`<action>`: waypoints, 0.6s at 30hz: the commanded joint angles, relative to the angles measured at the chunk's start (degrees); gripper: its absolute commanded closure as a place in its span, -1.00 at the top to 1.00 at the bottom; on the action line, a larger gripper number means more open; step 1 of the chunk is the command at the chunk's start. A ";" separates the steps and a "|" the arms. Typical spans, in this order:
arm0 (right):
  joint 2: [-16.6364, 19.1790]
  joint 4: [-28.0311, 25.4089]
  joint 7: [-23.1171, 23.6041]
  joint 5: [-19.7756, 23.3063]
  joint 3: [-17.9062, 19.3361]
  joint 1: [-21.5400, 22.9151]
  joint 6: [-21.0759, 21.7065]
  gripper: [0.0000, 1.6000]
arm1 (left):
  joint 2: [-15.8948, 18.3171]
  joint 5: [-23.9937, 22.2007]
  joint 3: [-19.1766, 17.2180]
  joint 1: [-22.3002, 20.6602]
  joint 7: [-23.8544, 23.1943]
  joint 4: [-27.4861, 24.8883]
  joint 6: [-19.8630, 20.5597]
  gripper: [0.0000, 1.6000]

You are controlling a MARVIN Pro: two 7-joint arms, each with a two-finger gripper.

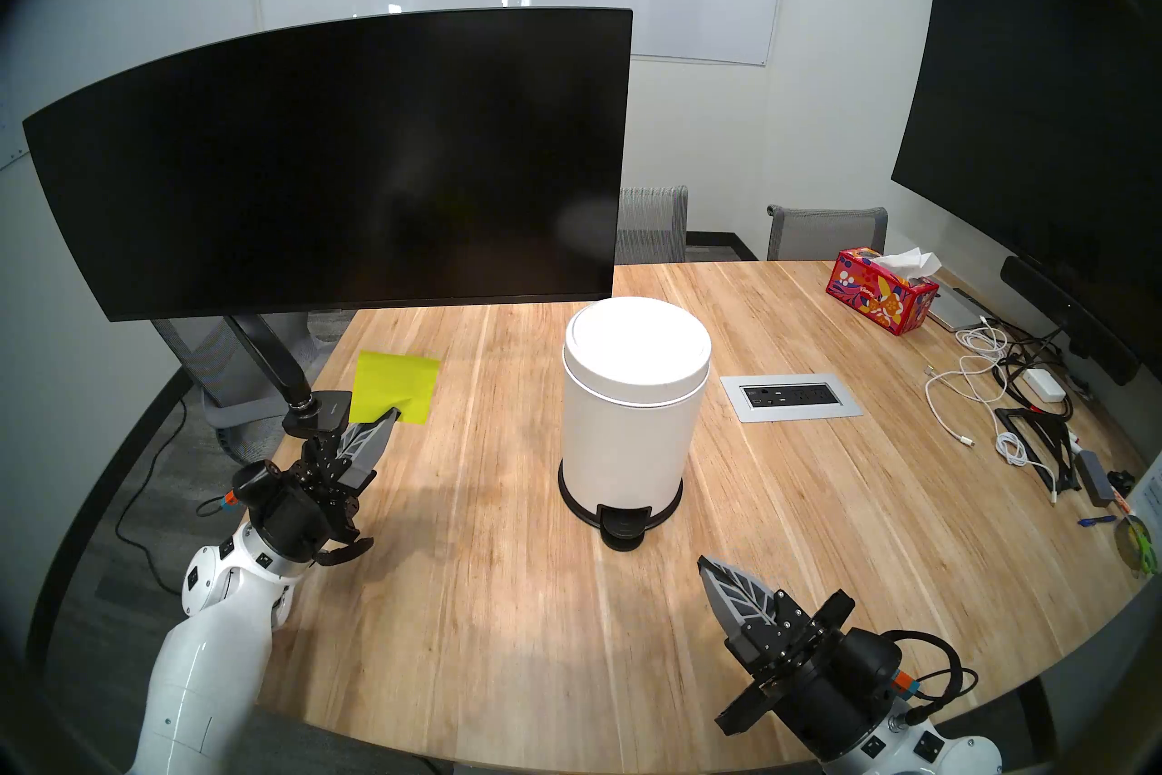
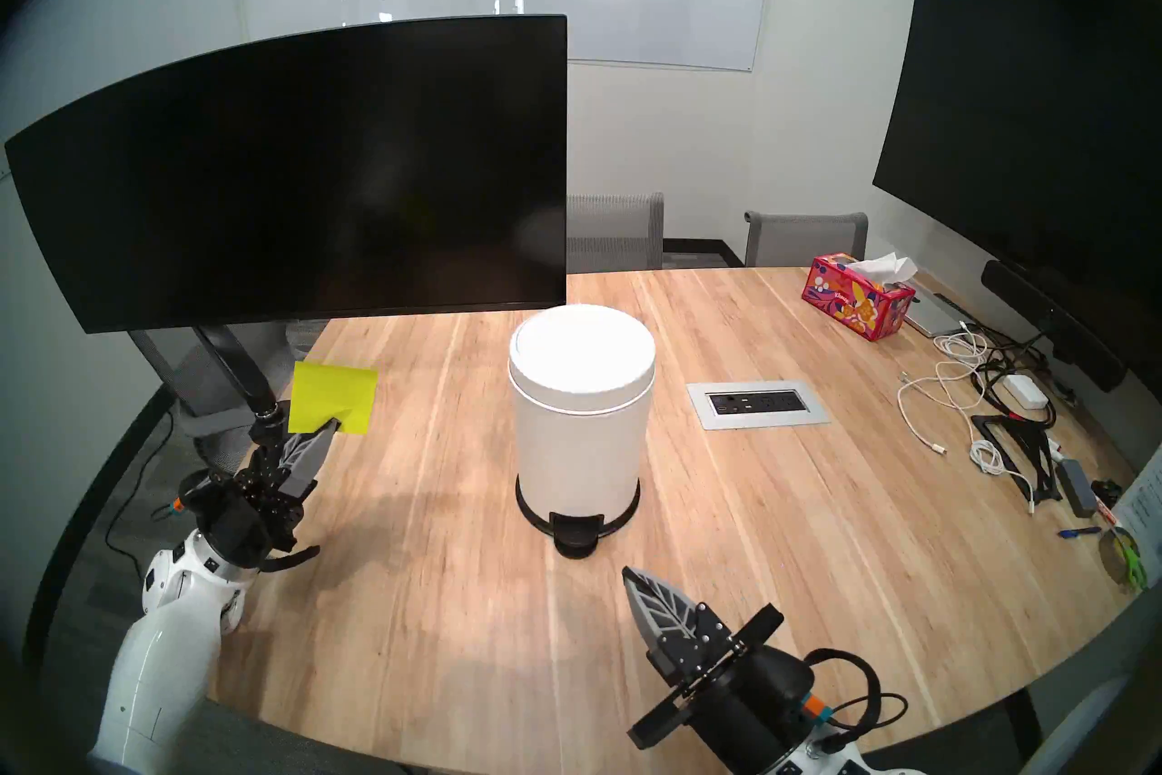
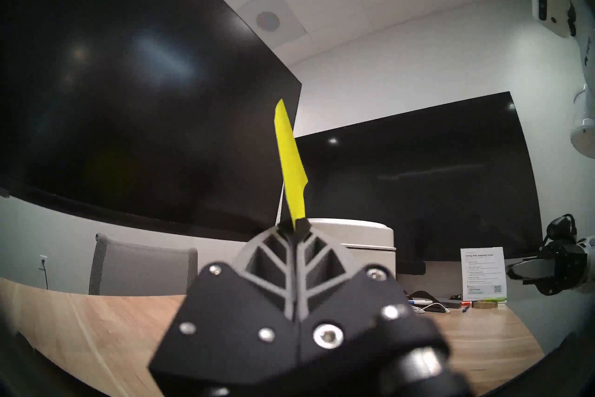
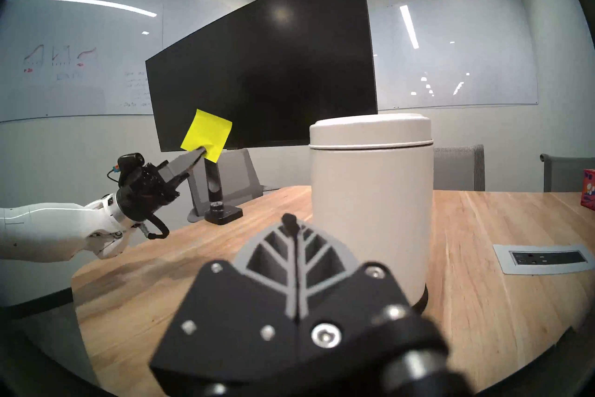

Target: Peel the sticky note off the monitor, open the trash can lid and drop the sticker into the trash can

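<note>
My left gripper (image 1: 393, 414) is shut on the lower edge of the yellow-green sticky note (image 1: 393, 385), held off the monitor (image 1: 352, 170), below its lower edge and above the table. The note also shows edge-on in the left wrist view (image 3: 291, 161) and face-on in the right wrist view (image 4: 207, 133). The white trash can (image 1: 632, 440) stands mid-table with its lid (image 1: 636, 346) down and its black pedal (image 1: 622, 525) facing me. My right gripper (image 1: 704, 563) is shut and empty, low near the table's front, right of the pedal.
The monitor arm's base (image 1: 317, 409) sits just left of the left gripper. A power outlet panel (image 1: 789, 396) is set in the table right of the can. A tissue box (image 1: 883, 292), cables (image 1: 981, 377) and small items lie at the far right below a wall-mounted screen (image 1: 1044, 94).
</note>
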 commanded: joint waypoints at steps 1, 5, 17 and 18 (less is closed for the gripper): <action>0.49 1.12 -0.10 -0.82 -0.46 3.48 1.13 -1.00 | -0.04 -0.53 -1.47 6.24 -2.29 -7.19 -0.72 -1.00; 0.80 3.34 -0.20 -2.19 -1.02 5.66 2.41 -1.00 | -0.29 -0.77 -2.29 8.71 -3.08 -10.72 -0.93 -1.00; 1.16 9.76 -1.84 -6.00 -2.74 13.96 6.88 -1.00 | -1.73 -0.45 -5.50 16.53 -2.84 -19.20 -0.82 -1.00; 1.20 10.17 -2.08 -6.29 -2.74 14.60 7.24 -1.00 | -1.78 -0.32 -5.67 17.18 -2.66 -19.93 -0.80 -1.00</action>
